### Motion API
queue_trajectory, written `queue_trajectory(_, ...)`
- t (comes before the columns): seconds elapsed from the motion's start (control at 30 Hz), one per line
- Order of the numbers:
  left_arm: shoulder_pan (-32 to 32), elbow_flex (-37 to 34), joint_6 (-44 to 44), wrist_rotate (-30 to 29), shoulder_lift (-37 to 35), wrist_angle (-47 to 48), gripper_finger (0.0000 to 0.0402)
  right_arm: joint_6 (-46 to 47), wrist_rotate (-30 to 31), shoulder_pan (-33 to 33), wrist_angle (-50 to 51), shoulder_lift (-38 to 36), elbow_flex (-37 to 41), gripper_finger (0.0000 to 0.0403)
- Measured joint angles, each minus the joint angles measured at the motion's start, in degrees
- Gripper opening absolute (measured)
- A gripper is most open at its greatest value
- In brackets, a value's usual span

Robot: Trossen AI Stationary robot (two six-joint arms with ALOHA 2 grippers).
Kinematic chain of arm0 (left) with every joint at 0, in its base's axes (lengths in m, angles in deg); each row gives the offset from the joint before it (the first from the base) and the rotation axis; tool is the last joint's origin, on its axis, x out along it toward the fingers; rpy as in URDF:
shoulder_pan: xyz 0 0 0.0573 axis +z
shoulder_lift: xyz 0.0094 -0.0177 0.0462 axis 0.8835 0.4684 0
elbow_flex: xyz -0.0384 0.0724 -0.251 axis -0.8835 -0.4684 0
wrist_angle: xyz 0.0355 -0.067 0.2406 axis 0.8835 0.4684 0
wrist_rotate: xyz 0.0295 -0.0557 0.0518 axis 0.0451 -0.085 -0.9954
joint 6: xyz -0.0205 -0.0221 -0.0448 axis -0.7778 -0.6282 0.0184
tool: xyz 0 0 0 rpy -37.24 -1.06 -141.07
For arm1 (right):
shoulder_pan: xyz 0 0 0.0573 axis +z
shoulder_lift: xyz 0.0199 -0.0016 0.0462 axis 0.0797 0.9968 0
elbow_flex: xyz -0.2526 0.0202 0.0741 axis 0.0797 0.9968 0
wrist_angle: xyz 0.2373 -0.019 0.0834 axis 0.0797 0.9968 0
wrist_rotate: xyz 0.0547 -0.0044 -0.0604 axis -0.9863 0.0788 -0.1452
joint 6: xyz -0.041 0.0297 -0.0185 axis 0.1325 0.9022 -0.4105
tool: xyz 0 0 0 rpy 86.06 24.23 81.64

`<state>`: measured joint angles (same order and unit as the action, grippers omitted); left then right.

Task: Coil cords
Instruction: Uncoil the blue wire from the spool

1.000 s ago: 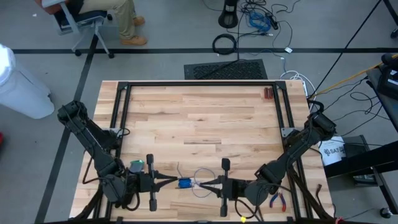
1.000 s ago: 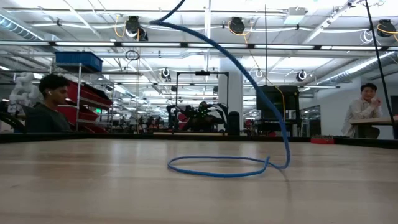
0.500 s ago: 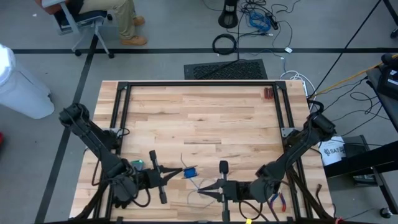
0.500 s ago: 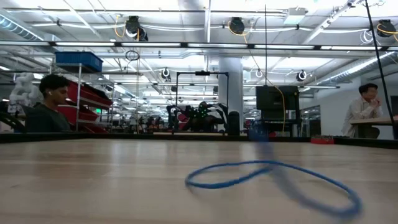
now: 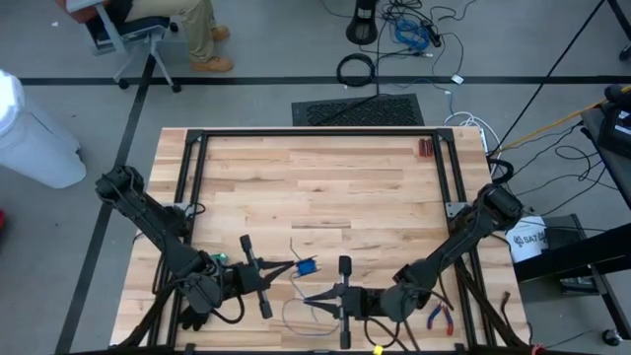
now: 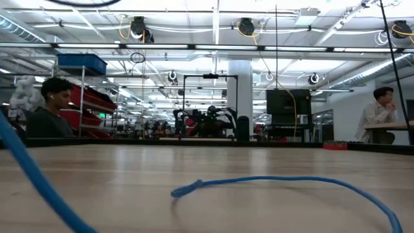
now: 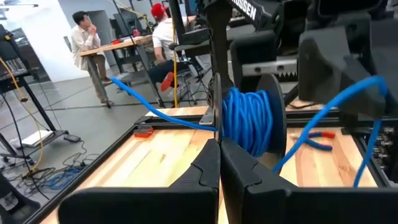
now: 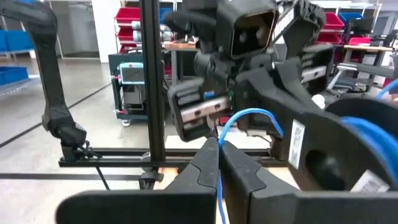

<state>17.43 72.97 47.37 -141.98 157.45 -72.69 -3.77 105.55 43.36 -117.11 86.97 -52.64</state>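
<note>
Left gripper (image 5: 292, 264) clamped on blue cord (image 5: 308, 266) bundle, near front edge of table (image 5: 325, 177). Right gripper (image 5: 308, 298) just beside, toward front, pinched shut on cord's thin strand. Cord runs short between 2 tips, slack loop trailing frontward. Left nearer bundle. Versus 1 second ago: bundle shifted right, right gripper dropped back toward front edge, left arm angled.

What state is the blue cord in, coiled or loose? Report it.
Partly coiled: a wound bundle sits at the left gripper; loose loops trail on the table.
</note>
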Motion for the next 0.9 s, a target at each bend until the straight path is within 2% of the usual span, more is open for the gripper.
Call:
queue_trajectory(0.23,-0.7,0.0,2.2,0.0,0.0,-1.0,0.0002,1.1,-1.2,-0.9,4.4,0.7,0.0,0.0000)
queue_trajectory(0.6,-6.7,0.0,15.5,0.0,-0.3,-15.7,0.0002,2.7,-0.8,-1.7,15.1,0.7,0.0,0.0000)
queue_trajectory(0.9,-8.3,0.0,18.7,0.0,-0.4,-18.8,0.0002,2.3,7.8,-2.1,24.1,-0.8,0.0,0.0000)
